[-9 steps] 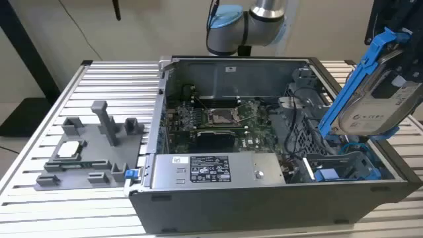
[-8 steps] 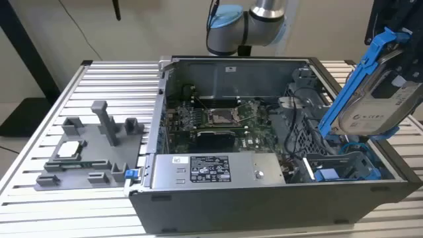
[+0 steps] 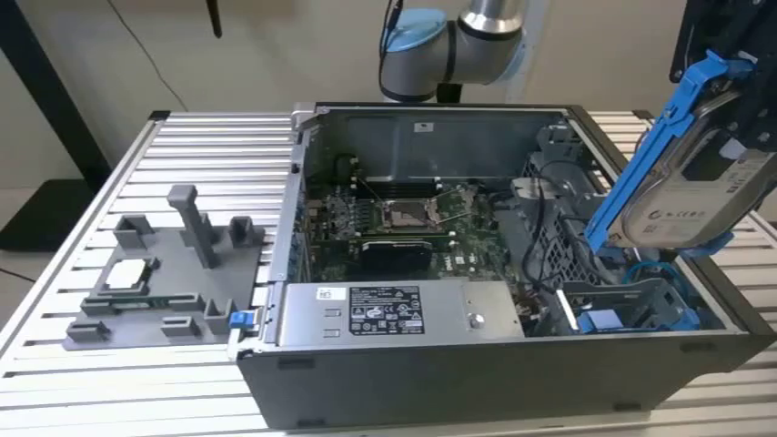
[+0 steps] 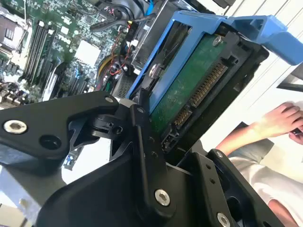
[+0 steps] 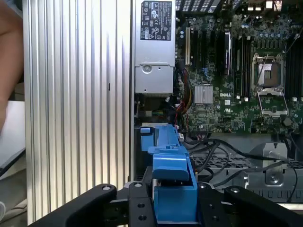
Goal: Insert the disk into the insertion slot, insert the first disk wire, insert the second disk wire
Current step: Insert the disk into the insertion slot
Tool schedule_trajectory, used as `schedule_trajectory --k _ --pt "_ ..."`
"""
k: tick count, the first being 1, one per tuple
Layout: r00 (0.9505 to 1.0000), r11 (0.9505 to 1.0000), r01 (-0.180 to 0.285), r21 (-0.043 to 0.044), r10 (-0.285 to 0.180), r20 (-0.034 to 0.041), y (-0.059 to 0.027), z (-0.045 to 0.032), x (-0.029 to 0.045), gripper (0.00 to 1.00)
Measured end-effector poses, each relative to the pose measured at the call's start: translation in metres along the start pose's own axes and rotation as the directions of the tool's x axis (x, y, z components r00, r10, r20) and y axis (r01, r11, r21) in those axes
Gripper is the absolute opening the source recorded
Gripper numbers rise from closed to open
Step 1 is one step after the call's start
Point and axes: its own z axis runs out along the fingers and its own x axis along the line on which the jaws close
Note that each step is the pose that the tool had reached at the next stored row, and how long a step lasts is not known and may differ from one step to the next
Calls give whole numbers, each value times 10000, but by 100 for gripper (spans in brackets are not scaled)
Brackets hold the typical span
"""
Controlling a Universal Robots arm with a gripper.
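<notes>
My gripper (image 3: 726,127) is shut on the disk (image 3: 686,196), a silver-grey drive with a white label in a bright blue carrier. It holds the disk tilted steeply in the air at the exterior view's right, above the open computer case. The insertion slot (image 3: 631,309), a grey metal bay with blue fittings, lies just below the disk's lower end, with a gap between them. In the second wrist view the disk (image 4: 189,85) shows its green board and connector between the black fingers (image 4: 142,142). In the first wrist view the blue carrier (image 5: 171,179) sticks out from the gripper (image 5: 173,210).
The case holds a grey labelled power-supply box (image 3: 388,314), a motherboard (image 3: 401,223), a perforated cage (image 3: 565,241) and loose black cables (image 3: 547,196). A grey fixture (image 3: 158,273) stands on the slatted table (image 3: 73,364). A person's hand (image 4: 279,120) is close by.
</notes>
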Motion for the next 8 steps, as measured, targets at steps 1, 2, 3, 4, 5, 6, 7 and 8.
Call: schedule_trajectory --k 1,2,3,4,5,6,7,8 --pt "10000 10000 1 4 -1 1 -1 3 0 0" --pt "10000 10000 1 12 -1 2 -1 8 0 0" --pt "10000 10000 1 25 -1 2 -1 13 0 0" --pt "10000 10000 0 42 0 2 -1 20 0 0" --pt "10000 10000 0 63 0 2 -1 27 0 0" --pt "10000 10000 -1 92 1 2 0 36 0 0" --pt "10000 9999 -2 124 2 3 1 43 0 0" --pt "10000 9999 -1 159 1 4 1 52 0 0"
